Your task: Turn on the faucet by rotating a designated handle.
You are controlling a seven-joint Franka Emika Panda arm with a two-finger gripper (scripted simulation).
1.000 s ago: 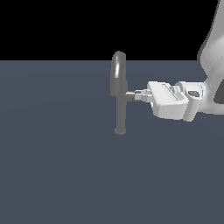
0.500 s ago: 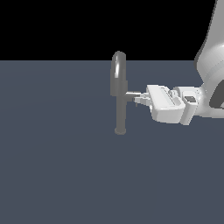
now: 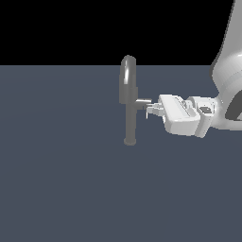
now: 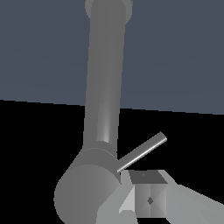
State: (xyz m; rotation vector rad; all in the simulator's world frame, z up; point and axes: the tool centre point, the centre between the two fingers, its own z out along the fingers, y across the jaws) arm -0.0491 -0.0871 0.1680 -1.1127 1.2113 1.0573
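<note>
Exterior view: tall slim grey metal faucet (image 3: 129,111) stands upright just above the frame's centre, on a flat dark slate-blue floor (image 3: 61,179). Small round base at the column's foot; arched gooseneck spout on top, its crown rising just past the floor's far edge into the black background.

Small grey handle (image 3: 143,101), a short horizontal stub, juts from the column toward the exterior view's right at about mid-height. Its thin lever cannot be made out in this view.

White robot gripper (image 3: 150,109) comes in level from the exterior view's right, with the white arm rising out of the upper right corner. Fingertips sit right at the stub's outer end, just below it; contact looks likely but cannot be confirmed. Jaw spacing too small to read here.

Wrist view: faucet column (image 4: 105,83) fills the middle of the frame, with the thin lever (image 4: 142,152) running diagonally out from the joint. One pale finger pad (image 4: 148,199) sits close under the lever's near end. Only this finger is plain, so whether the gripper is spread or closed cannot be told.

Open room: bare floor runs all around the faucet base, wide to the exterior view's left and across the lower half of the frame. Nothing stands beside the column but the gripper.
</note>
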